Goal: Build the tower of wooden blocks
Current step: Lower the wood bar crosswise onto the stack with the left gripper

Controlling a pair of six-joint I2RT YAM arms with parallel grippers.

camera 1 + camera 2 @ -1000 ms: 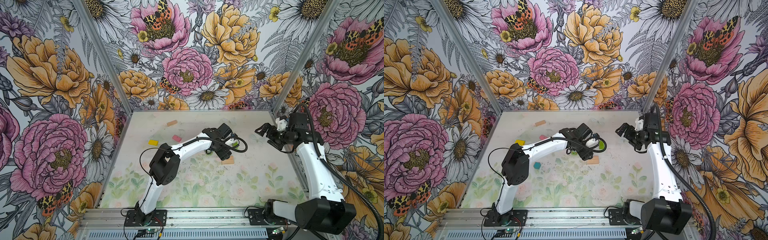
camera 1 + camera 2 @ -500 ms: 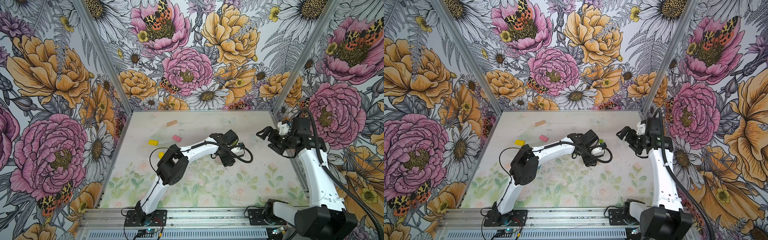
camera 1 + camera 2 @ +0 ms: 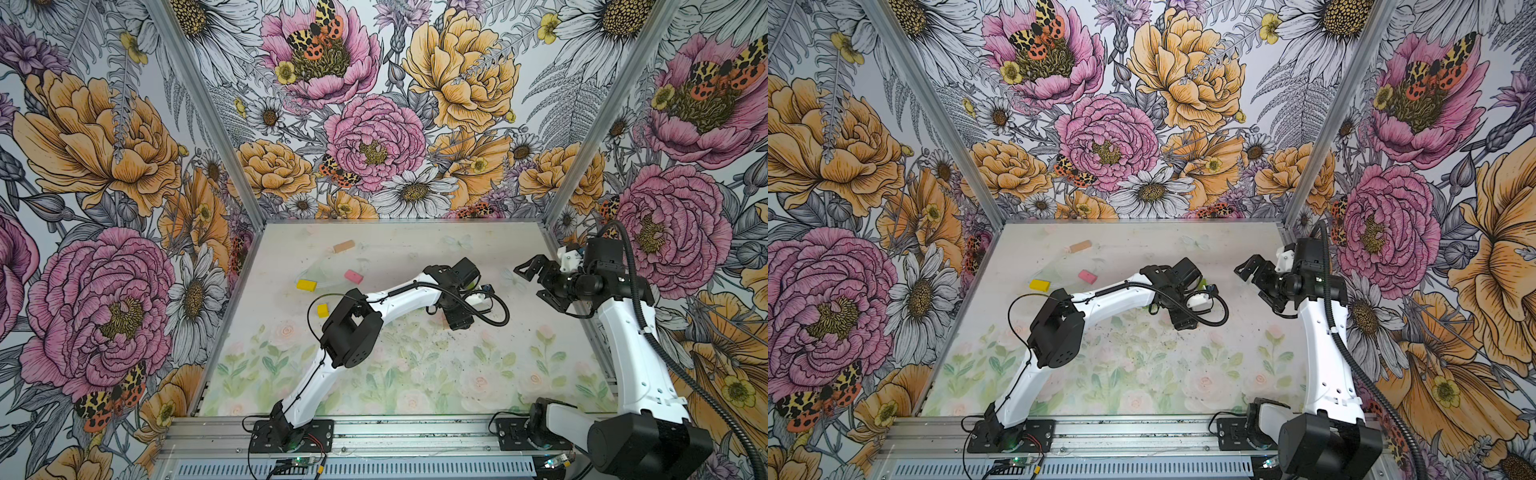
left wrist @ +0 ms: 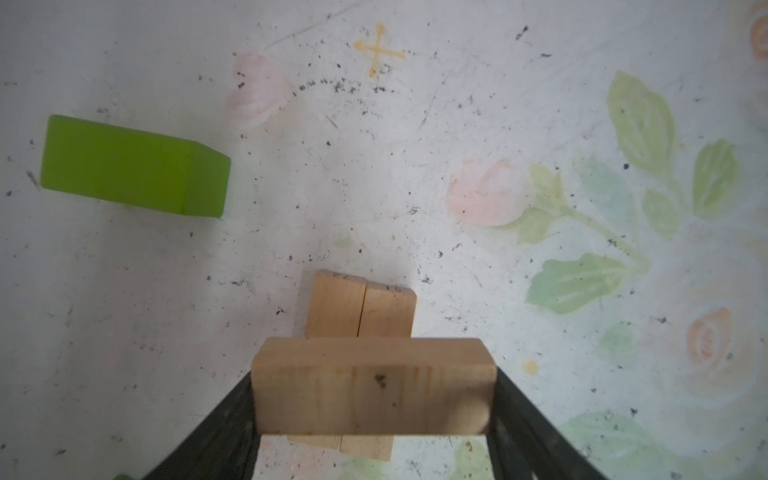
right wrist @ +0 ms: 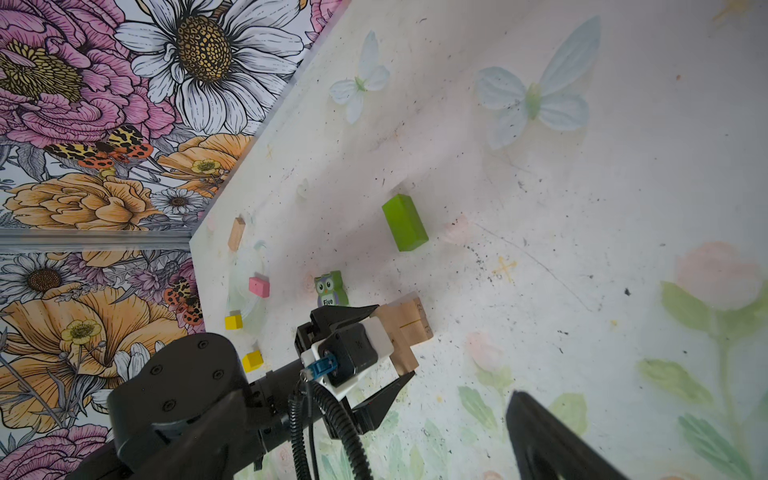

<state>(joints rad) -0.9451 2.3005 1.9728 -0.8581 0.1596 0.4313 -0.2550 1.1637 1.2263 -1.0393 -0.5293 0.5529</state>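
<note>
My left gripper (image 4: 374, 380) is shut on a plain tan bar (image 4: 374, 399), gripped by its two ends. The bar is held crosswise over two tan bars (image 4: 360, 309) lying side by side on the table; I cannot tell whether it touches them. In the right wrist view the same grip (image 5: 388, 345) sits at the near end of that pair (image 5: 413, 322). In both top views the left wrist (image 3: 457, 318) (image 3: 1183, 318) hides these blocks. My right gripper (image 3: 540, 282) (image 3: 1260, 282) hovers open and empty to the right.
A lime-green bar (image 5: 404, 222) lies beyond the pair and the owl piece (image 5: 329, 289) stands beside it. Far left lie a tan bar (image 3: 343, 246), a pink block (image 3: 354, 276), a yellow block (image 3: 306, 285) and a yellow cube (image 3: 323, 310). Walls enclose three sides.
The left arm has carried its tan bar a little to the right and slightly toward the front, covering the tan blocks seen beside it a second ago. The right gripper drifted slightly forward, still open.
</note>
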